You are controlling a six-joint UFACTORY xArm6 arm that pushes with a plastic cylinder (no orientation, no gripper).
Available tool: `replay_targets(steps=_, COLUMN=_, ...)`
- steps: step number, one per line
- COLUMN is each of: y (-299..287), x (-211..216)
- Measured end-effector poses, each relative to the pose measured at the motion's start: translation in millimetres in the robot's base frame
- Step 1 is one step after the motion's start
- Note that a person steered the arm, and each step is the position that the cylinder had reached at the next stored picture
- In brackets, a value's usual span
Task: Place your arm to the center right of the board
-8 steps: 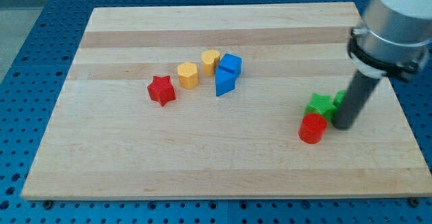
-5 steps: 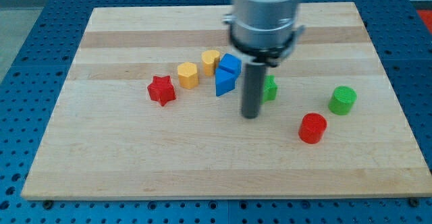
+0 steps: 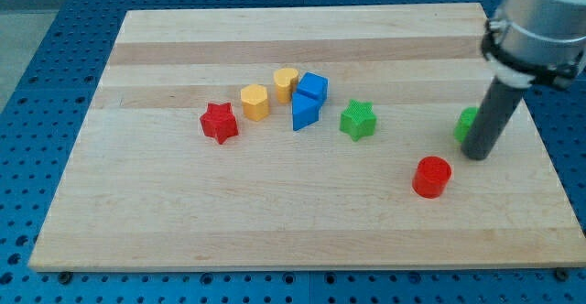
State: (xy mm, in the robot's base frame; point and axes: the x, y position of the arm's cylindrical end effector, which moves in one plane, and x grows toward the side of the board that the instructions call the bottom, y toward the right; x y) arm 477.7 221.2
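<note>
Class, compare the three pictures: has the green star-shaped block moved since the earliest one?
Yes. The green star-shaped block has shifted toward the view's left and slightly up, away from the red cylinder block, and now sits nearer the blue blocks.

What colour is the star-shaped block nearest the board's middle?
Green: the green star, right of the blue blocks, clear in the camera view.
</note>
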Motion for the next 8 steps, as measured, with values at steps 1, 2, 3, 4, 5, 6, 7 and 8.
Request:
replay_targets(steps=1, y=38, x=-31)
replay_targets(steps=2, y=32, x=-72)
replay_targets(steps=3, y=-75, x=-76)
replay_targets(steps=4, y=-40, x=-97)
replay_targets(steps=5, y=51, x=-111)
replay_targets(steps=6, y=55, x=-75)
replay_targets(steps=7, y=-41, x=-60)
replay_targets(steps=8, y=-31, x=-43)
